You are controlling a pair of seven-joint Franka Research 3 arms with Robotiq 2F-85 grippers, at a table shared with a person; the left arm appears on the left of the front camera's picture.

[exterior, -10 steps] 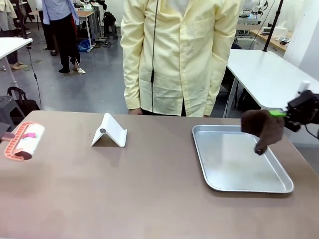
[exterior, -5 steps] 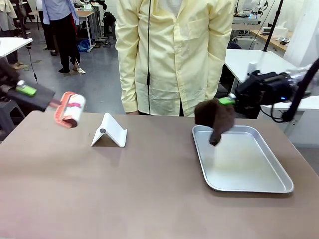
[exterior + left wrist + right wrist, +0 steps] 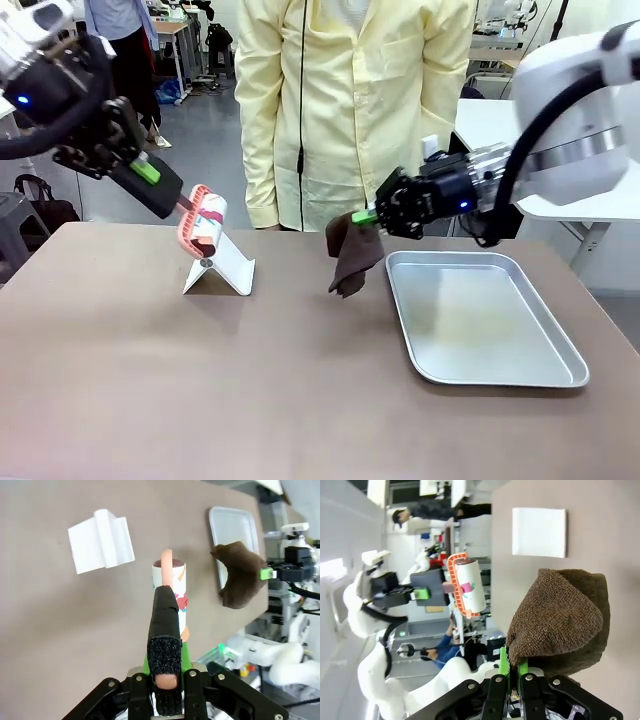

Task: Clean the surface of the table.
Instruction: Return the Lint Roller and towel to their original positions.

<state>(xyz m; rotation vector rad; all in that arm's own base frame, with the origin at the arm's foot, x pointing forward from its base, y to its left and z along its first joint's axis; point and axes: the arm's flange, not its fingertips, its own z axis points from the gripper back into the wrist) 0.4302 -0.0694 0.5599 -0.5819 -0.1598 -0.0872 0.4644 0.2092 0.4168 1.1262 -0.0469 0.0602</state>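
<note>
Two grippers hang above the table (image 3: 250, 380), each clamped on a cleaning tool. The left gripper (image 3: 150, 172) is closed on the pink handle of a lint roller (image 3: 203, 218), holding it in the air just above a white folded stand (image 3: 220, 265) that sits on the far left part of the table. In the left wrist view the roller's handle (image 3: 166, 630) runs out between that gripper's (image 3: 165, 700) closed fingers, with the stand (image 3: 101, 540) on the table beyond it. The right gripper (image 3: 372, 215) is closed on one edge of a brown cloth (image 3: 352, 258), which dangles to the right of the stand, between it and a metal tray (image 3: 480, 320). The tray lies on the table's right half. In the right wrist view the cloth (image 3: 560, 625) bunches between the green pads (image 3: 503, 661) of its gripper (image 3: 513, 672). A person in a pale yellow shirt (image 3: 350, 100) stands at the table's far edge, behind the stand and cloth.
</note>
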